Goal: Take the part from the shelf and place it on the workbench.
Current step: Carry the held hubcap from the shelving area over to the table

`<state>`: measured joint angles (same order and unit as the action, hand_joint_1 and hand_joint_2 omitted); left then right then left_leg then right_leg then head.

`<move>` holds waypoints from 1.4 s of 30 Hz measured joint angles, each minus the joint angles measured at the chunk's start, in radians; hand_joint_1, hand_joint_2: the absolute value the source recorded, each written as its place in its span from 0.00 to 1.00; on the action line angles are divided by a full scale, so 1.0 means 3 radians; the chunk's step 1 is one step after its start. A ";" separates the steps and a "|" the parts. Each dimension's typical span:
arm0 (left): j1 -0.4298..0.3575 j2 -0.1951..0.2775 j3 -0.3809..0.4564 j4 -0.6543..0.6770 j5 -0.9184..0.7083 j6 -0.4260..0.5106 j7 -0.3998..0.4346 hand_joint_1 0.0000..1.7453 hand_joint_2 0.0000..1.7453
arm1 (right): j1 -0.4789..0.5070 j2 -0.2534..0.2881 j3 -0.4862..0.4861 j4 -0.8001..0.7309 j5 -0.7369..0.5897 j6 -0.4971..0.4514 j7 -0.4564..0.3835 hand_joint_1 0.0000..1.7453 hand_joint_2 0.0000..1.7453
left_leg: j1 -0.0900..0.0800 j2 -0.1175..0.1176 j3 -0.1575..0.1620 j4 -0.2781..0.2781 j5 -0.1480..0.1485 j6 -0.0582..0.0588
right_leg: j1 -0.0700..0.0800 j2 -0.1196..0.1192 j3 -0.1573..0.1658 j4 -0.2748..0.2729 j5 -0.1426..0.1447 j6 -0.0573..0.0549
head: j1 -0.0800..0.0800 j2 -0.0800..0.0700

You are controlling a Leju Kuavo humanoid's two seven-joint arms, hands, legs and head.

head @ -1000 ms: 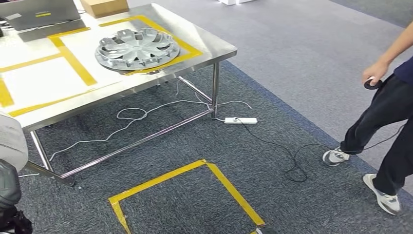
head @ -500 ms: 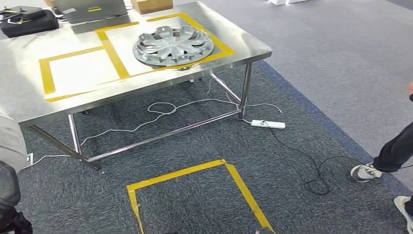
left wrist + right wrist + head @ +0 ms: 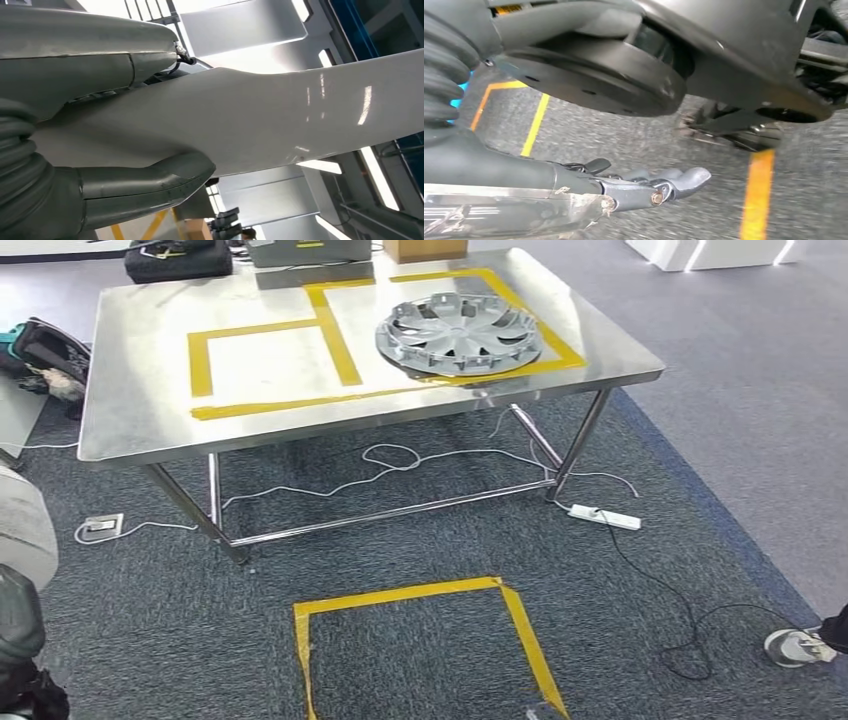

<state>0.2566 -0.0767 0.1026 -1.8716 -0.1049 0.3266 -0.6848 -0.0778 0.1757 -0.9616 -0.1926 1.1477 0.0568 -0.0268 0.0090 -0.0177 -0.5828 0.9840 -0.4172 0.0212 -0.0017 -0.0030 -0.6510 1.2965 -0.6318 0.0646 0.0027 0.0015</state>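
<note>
Left hand (image 3: 125, 187) has the part (image 3: 280, 115) clamped, thumb on one face and fingers on the other. It's a long, pale, smooth panel, and its long axis runs straight out away from the palm, so most of it sticks out past the grip.

From the head view, the workbench (image 3: 140, 390) is ahead across a stretch of carpet, well apart from the robot, with the yellow floor square (image 3: 420, 640) in between. The right taped bay, by the table's right edge, already has a silver hubcap (image 3: 460, 335) in it. The left bay (image 3: 265, 360) is bare, and it's on the carrying arm's side, which is handy.

So my read is that the robot needs to get closer, then reach forward with the left arm over the near edge (that overhanging end looks likely to get to the table first, so watch it near the edge).

Right hand (image 3: 644, 187) hangs low over the carpet with nothing visible in it. Its fingers are extended, not curled.
</note>
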 joint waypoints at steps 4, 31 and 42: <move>0.0001 0.0004 -0.0004 0.0003 0.0022 -0.0041 0.0031 1.00 1.00 | 0.0003 -0.0004 0.0000 0.0000 -0.0012 -0.0014 -0.0003 0.00 1.00 | 0.0001 -0.0087 0.0021 0.0014 -0.0016 -0.0027 | -0.0018 0.0035 0.0253 -0.0654 0.0430 -0.0006 | 0.0002 0.0000; 0.0041 0.0083 -0.0062 0.0039 0.0018 -0.0202 0.0114 1.00 1.00 | -0.0003 -0.0006 -0.0019 0.0001 -0.0024 -0.0033 -0.0037 0.00 1.00 | 0.0046 -0.0110 0.0074 -0.0089 0.0007 -0.0033 | -0.0051 0.0043 0.0055 -0.0212 0.0194 0.0079 | 0.0037 0.0001; 0.0038 0.0084 -0.0072 0.0051 0.0033 -0.0204 0.0122 1.00 1.00 | 0.0035 0.0002 -0.0040 0.0009 -0.0017 -0.0027 -0.0029 0.00 1.00 | 0.0059 -0.0004 -0.0223 0.0508 -0.0233 -0.0216 | -0.0075 0.0061 0.0407 -0.0876 0.0412 -0.0121 | 0.0017 0.0001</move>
<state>0.2681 -0.0514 0.0810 -1.8564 -0.0949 0.2653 -0.6481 -0.0674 0.1762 -0.9736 -0.1900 1.1425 0.0486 -0.0355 0.0265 -0.0188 -0.6496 1.1366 -0.4871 -0.0437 -0.0243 0.0153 -0.5291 1.0337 -0.5080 0.0282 0.0079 0.0019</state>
